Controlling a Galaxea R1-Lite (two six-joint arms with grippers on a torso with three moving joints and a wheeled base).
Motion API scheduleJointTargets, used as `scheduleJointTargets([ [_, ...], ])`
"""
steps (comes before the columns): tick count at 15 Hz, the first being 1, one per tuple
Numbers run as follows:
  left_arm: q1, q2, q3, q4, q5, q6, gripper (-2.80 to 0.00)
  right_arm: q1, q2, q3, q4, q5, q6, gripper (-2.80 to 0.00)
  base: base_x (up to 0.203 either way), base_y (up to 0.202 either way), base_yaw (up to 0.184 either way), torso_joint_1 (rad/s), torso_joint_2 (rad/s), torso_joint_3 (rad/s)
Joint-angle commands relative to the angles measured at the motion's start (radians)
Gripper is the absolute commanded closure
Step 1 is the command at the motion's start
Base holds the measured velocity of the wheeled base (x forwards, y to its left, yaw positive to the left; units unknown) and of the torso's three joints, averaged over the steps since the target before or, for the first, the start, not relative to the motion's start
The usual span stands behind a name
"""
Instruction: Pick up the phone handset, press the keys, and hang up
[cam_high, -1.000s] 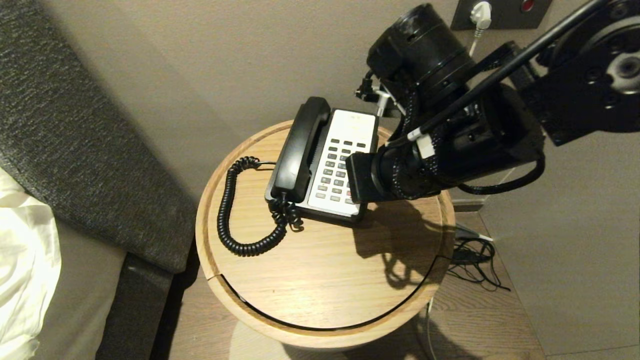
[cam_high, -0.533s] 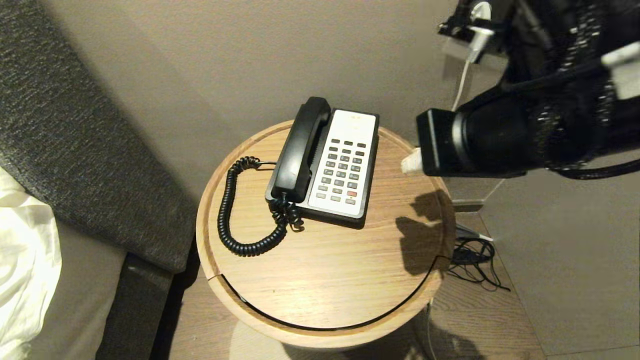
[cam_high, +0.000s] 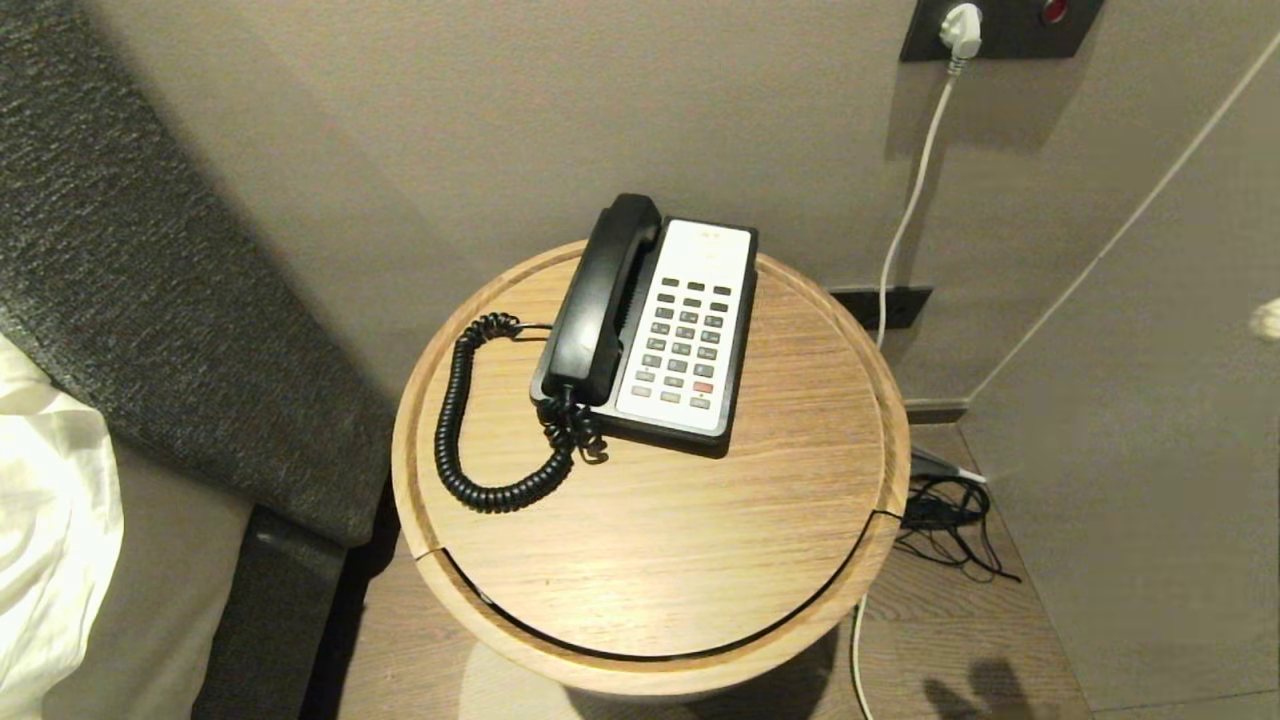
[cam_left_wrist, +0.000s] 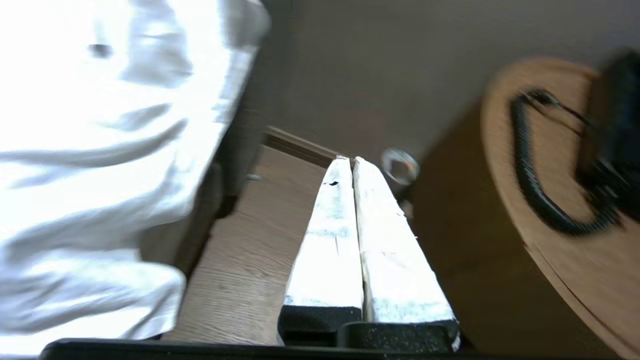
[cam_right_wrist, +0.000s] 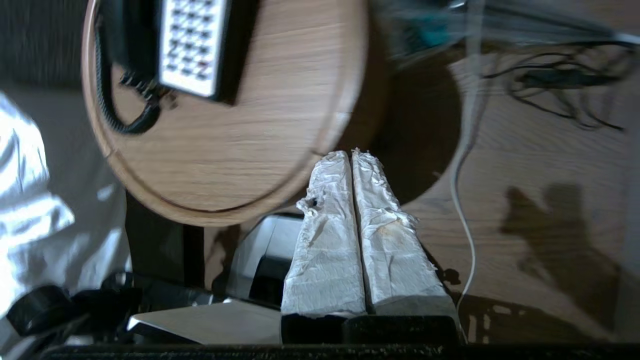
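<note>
A black handset (cam_high: 598, 300) lies in its cradle on the left side of a phone (cam_high: 690, 330), its coiled cord (cam_high: 470, 420) looping across a round wooden table (cam_high: 650, 540). Both grippers are well away from it and hold nothing. The left gripper (cam_left_wrist: 351, 162) has its fingers pressed together, low beside the table near white bedding (cam_left_wrist: 100, 150). The right gripper (cam_right_wrist: 350, 155) (also closed) hangs off the table's edge above the wood floor (cam_right_wrist: 525, 165). A white cable (cam_high: 915, 200) runs up the beige wall.
</note>
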Motion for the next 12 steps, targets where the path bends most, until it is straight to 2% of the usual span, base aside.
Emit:
scheduleJointTargets([
  [1,0.053,-0.003,0.004,-0.001,0.025,-0.024,0.00,-0.113,-0.217,0.048,0.031,0.003,0.003,0.00,0.000,0.000,0.000,0.000,0.00,0.000],
  [6,0.161,-0.002,0.042,-0.003,0.034,-0.044,0.00,-0.338,-0.443,0.066,0.094,0.017,0.003,0.00,0.000,0.000,0.000,0.000,0.00,0.000],
  [8,0.165,-0.001,0.047,-0.008,0.065,-0.051,0.00,-0.395,-0.513,0.075,0.121,0.029,0.003,0.00,0.000,0.000,0.000,0.000,0.00,0.000],
  [10,0.225,-0.001,0.043,-0.024,0.072,-0.053,0.00,-0.462,-0.589,0.121,0.129,0.036,0.005,0.00,0.000,0.000,0.000,0.000,0.00,0.000],
  [12,0.232,-0.001,0.078,-0.038,0.078,-0.064,0.00,-0.517,-0.659,0.176,0.130,0.049,0.005,0.00,0.000,0.000,0.000,0.000,0.00,0.000],
])
